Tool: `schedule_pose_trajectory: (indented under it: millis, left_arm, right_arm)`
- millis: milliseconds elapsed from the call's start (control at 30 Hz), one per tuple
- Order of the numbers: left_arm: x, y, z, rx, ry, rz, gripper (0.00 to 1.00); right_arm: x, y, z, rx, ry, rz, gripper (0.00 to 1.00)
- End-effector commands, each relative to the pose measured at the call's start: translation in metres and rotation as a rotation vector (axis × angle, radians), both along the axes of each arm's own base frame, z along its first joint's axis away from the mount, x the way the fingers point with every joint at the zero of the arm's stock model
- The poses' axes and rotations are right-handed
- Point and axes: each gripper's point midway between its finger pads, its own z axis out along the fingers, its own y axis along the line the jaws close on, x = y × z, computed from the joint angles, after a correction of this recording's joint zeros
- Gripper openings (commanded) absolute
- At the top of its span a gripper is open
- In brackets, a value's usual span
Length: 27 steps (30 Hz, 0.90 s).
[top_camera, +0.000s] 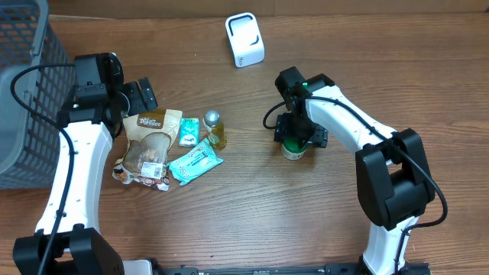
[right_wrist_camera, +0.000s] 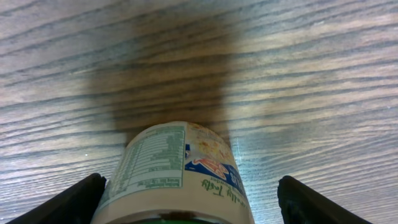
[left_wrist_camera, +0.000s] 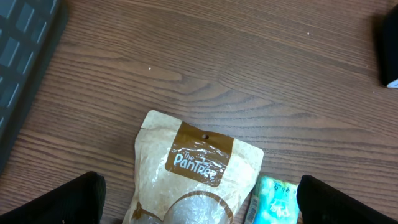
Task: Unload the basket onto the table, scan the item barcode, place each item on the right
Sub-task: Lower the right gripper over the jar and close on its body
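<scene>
A cream cylindrical tub (top_camera: 292, 150) with a green lid stands right of the table's centre. My right gripper (top_camera: 298, 137) hangs over it, open, with a finger on each side. In the right wrist view the tub (right_wrist_camera: 174, 168) shows a nutrition label and fills the space within my right gripper (right_wrist_camera: 189, 205). A gap remains at the right finger. I see no barcode. The white scanner (top_camera: 244, 40) stands at the back. My left gripper (top_camera: 140, 95) is open above the top of a brown Pantree pouch (left_wrist_camera: 193, 162) and holds nothing.
Left of centre lies a pile: the pouch (top_camera: 150, 137), a small teal pack (top_camera: 189, 131), a larger teal pack (top_camera: 195, 162), a small bottle (top_camera: 215, 128) and a red-and-white packet (top_camera: 141, 177). A grey basket (top_camera: 23, 92) stands at the left edge.
</scene>
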Motion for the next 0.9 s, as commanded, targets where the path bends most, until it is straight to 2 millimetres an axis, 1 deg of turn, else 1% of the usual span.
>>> schedule_pose_trajectory:
  millis: [0,267,367,533,667,800,867]
  left_arm:
    - [0.002,-0.0012,0.0015,-0.002,-0.005,-0.009,1.0]
    - [0.002,-0.0012,0.0015,-0.002,-0.005,-0.009,1.0]
    - [0.002,-0.0012,0.0015,-0.002,-0.005,-0.009,1.0]
    - [0.0019,-0.0012,0.0015,-0.002,-0.004,-0.009,1.0]
    - [0.002,-0.0012,0.0015,-0.002,-0.005,-0.009,1.0]
    - [0.0019,-0.0012,0.0015,-0.002,-0.004,-0.009,1.0]
    - [0.0019,-0.0012,0.0015,-0.002,-0.004,-0.009,1.0]
  right_arm:
    - [-0.0024,-0.0013,-0.0019,-0.006,0.01,-0.007,0.84]
    - [-0.0055,0.0035,-0.002,0.022,0.027,-0.004,0.84]
    - [-0.0057,0.0035,-0.002,0.022,0.028,-0.004,0.81]
    - [-0.0074,0.0027,-0.002,0.019,0.035,-0.004,0.72]
    - [-0.0075,0.0027,-0.0022,0.019,0.034,-0.005,0.61]
    - [-0.0089,0.006,-0.0022,0.039,0.043,-0.007,0.62]
    - [-0.0097,0.008,-0.0022,0.05,0.047,-0.017,0.67]
